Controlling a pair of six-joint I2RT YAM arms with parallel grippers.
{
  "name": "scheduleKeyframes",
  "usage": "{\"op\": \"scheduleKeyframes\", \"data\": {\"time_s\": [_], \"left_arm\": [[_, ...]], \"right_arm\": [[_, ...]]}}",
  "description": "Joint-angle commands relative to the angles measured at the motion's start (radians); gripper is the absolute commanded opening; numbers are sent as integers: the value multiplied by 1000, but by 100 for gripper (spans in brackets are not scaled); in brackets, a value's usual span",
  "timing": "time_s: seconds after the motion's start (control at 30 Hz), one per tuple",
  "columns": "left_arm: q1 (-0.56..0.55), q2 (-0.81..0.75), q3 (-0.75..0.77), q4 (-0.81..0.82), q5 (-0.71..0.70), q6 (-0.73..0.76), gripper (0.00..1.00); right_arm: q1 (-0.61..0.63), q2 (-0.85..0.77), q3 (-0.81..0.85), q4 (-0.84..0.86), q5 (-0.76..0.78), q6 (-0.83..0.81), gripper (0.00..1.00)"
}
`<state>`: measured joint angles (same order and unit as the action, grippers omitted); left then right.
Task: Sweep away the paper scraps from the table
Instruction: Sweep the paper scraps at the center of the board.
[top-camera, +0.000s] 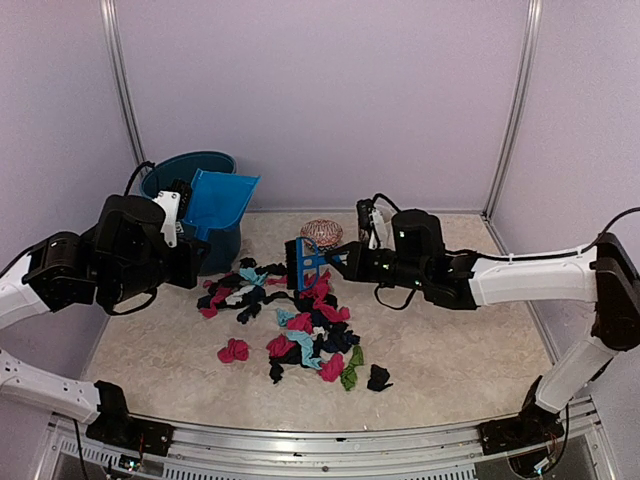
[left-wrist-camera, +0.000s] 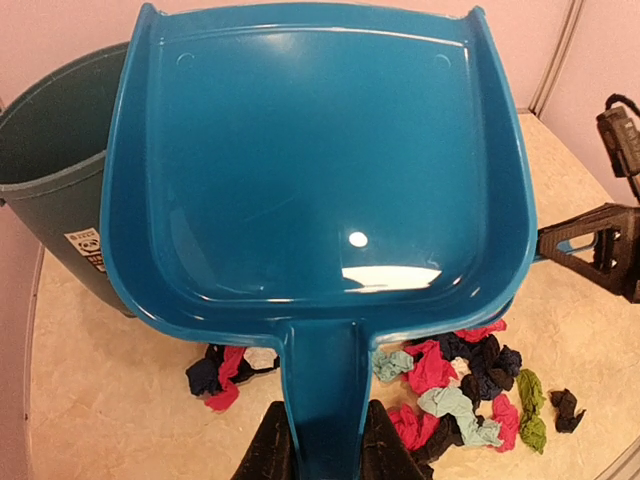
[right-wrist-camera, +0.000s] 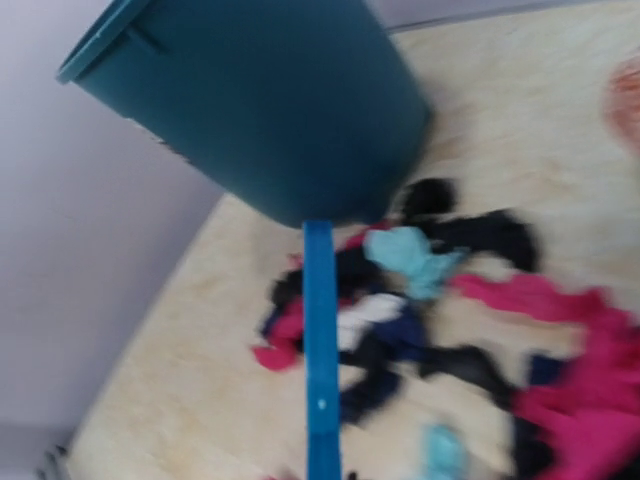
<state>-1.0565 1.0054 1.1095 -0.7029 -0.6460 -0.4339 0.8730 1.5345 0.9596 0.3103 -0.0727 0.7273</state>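
The paper scraps (top-camera: 300, 320) lie in a loose heap in the middle of the table (top-camera: 470, 350): crumpled wads of pink, black, light blue and navy, running from just in front of the bin (top-camera: 175, 172) across towards the centre. A few sit apart at the near side: a pink wad (top-camera: 234, 350) to the left, and a green one (top-camera: 351, 375) just beside a black one (top-camera: 379, 377) to the right. At the far edge of the heap, as the top view shows it, is the brush (top-camera: 303, 262), its blue head seen against the pink scraps. Whether its bristles touch the table I cannot tell. The right gripper (top-camera: 350, 262) is closed tight on the brush's handle, which shows as a thin blue bar in the blurred right wrist view. Behind the brush, near the back wall, rests a round brownish patterned object (top-camera: 321, 232). On the left, the blue dustpan (left-wrist-camera: 320, 180) is raised off the table and tilted up in front of the dark teal bin, its pan showing no scraps inside. The left gripper (left-wrist-camera: 327, 455) clamps the dustpan's handle between its two dark fingers (left-wrist-camera: 270, 450), jaws narrow around it.
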Motion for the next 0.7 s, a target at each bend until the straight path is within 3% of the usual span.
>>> {"op": "scheduleKeyframes", "data": {"time_s": [0.0, 0.2, 0.67], "left_arm": [[36, -50, -34, 77, -30, 104, 2], [82, -85, -54, 132, -90, 168, 1], [274, -185, -156, 229, 112, 174, 0]], "right_arm": [[55, 176, 128, 164, -13, 168, 0], [91, 424, 341, 222, -42, 269, 0], [161, 902, 901, 102, -128, 411, 0]]}}
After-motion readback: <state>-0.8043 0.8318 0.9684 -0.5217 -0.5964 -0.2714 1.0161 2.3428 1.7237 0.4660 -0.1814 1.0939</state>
